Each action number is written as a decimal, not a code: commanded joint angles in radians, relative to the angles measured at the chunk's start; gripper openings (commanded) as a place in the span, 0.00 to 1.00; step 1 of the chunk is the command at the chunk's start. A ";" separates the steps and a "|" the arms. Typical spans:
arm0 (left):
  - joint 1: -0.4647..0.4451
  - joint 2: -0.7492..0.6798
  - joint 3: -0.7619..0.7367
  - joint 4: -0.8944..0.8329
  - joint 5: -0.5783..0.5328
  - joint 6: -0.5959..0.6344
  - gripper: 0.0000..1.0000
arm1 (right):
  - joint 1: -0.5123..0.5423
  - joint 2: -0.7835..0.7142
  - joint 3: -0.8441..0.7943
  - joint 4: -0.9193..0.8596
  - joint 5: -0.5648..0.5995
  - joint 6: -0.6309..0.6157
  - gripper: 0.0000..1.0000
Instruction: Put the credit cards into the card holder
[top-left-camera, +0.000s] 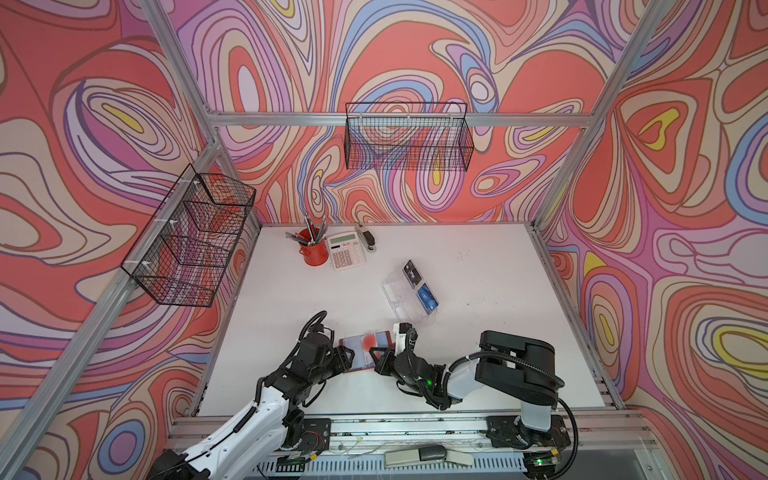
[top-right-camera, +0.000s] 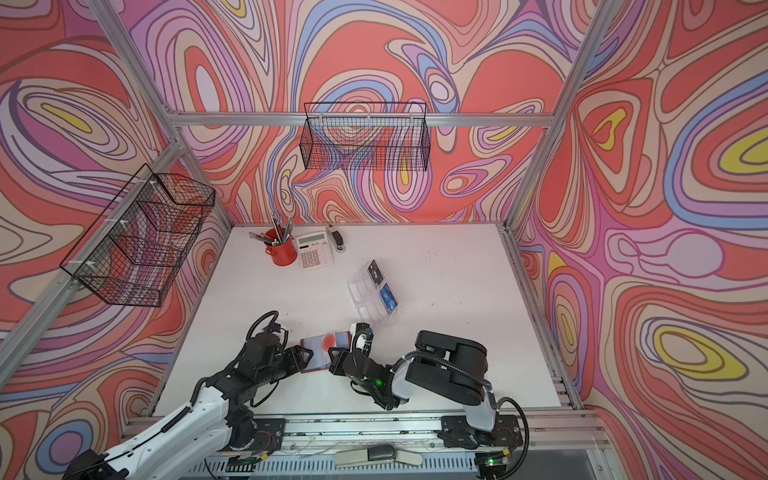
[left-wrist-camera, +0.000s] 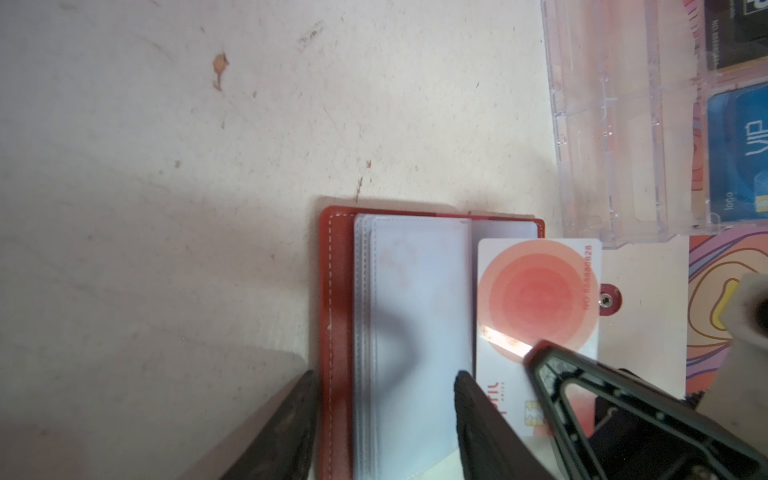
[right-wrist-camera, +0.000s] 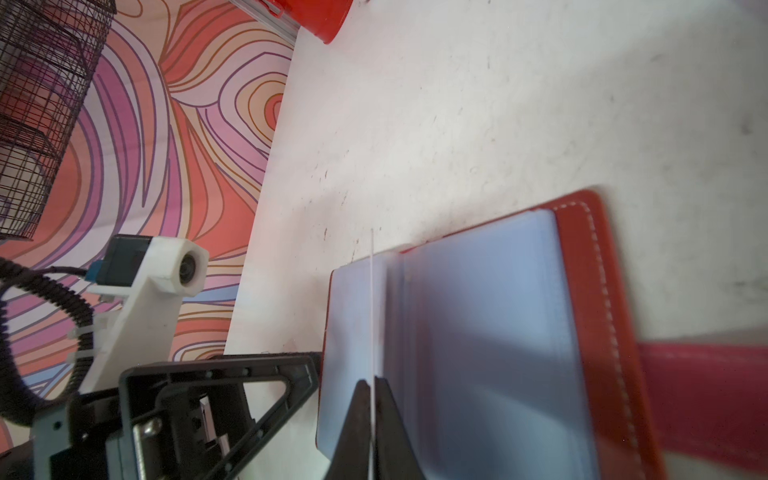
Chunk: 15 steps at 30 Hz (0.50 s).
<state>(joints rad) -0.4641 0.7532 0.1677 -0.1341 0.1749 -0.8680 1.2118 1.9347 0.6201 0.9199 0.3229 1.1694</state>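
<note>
Card (left-wrist-camera: 536, 291) (white, with a red disc) is pinched edge-on between the pressed-together jaws of the right gripper (right-wrist-camera: 372, 384), over the right half of the holder (left-wrist-camera: 336, 291); whether it touches a sleeve I cannot tell. The left gripper (left-wrist-camera: 384, 376) is spread, straddling the holder's left cover and sleeves (left-wrist-camera: 415, 299). The holder lies open near the table's (top-left-camera: 478, 332) front edge, about midway. Further back, right of middle, a stand (top-left-camera: 399, 291) carries a black card (top-left-camera: 411, 270) and a blue card (top-left-camera: 427, 297). The step looks like insertion: next, line the card's edge up with a sleeve mouth and slide it in.
</note>
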 joint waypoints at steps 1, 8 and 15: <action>-0.001 -0.012 0.012 -0.008 -0.017 -0.008 0.55 | 0.003 0.022 0.009 0.005 0.017 0.014 0.00; -0.002 -0.018 0.008 -0.005 -0.018 -0.010 0.55 | 0.005 0.047 0.023 0.017 -0.002 0.024 0.00; -0.002 -0.002 0.008 0.004 -0.015 -0.011 0.56 | 0.008 0.078 0.043 0.027 -0.020 0.036 0.00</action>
<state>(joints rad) -0.4641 0.7429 0.1677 -0.1345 0.1749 -0.8680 1.2125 1.9846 0.6548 0.9409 0.3107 1.1843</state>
